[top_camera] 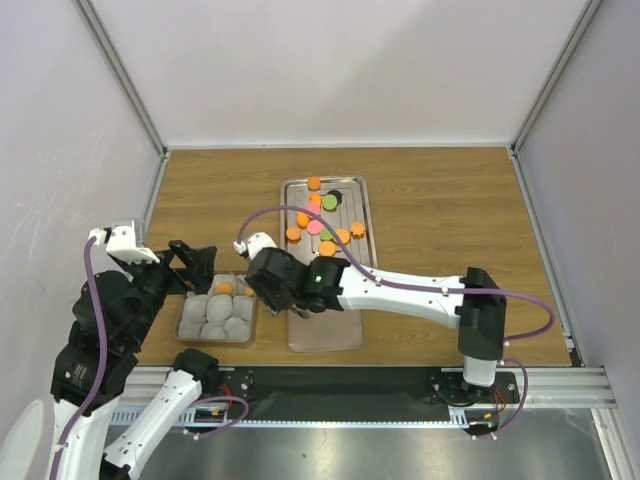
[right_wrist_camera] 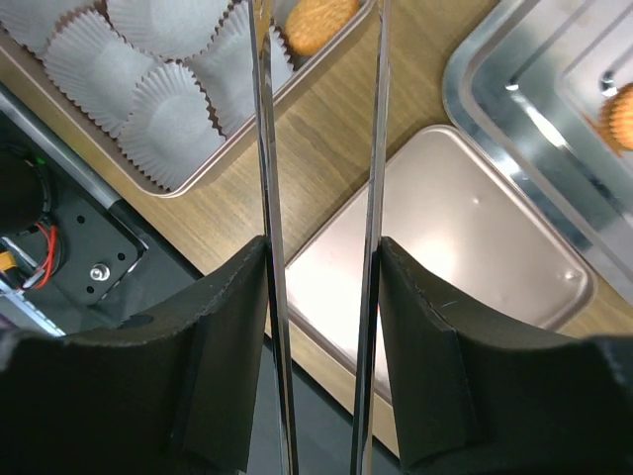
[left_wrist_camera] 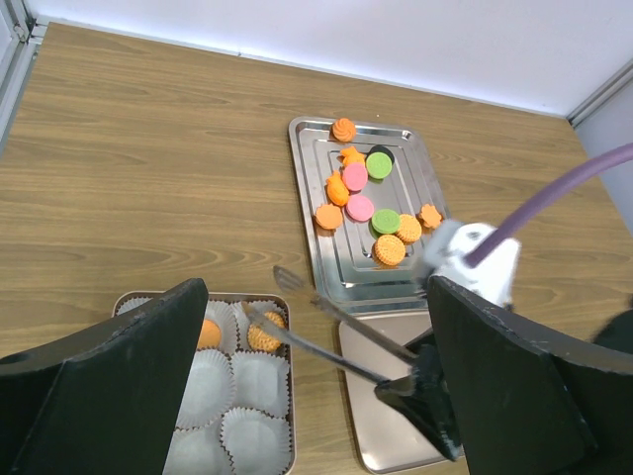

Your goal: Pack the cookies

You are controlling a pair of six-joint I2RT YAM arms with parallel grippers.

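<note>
Several cookies (top_camera: 322, 215), mostly orange with some pink and green, lie loose on the steel tray (top_camera: 350, 190). Two orange cookies (left_wrist_camera: 265, 336) sit in paper cups at the far end of the small box (left_wrist_camera: 237, 396). My right gripper (right_wrist_camera: 321, 257) is shut on a pair of metal tongs (left_wrist_camera: 336, 341), pressing both arms from outside. The tong tips stand apart at the box's far right corner, one over the cookie (right_wrist_camera: 315, 22) there, with nothing between them. My left gripper (left_wrist_camera: 315, 292) hangs open over the box, holding nothing.
A flat metal lid (top_camera: 325, 330) lies between the box and my right arm, just in front of the steel tray. The other white paper cups (right_wrist_camera: 168, 119) hold nothing. The table's near edge and the black base rail (top_camera: 330, 385) are close in front of the box.
</note>
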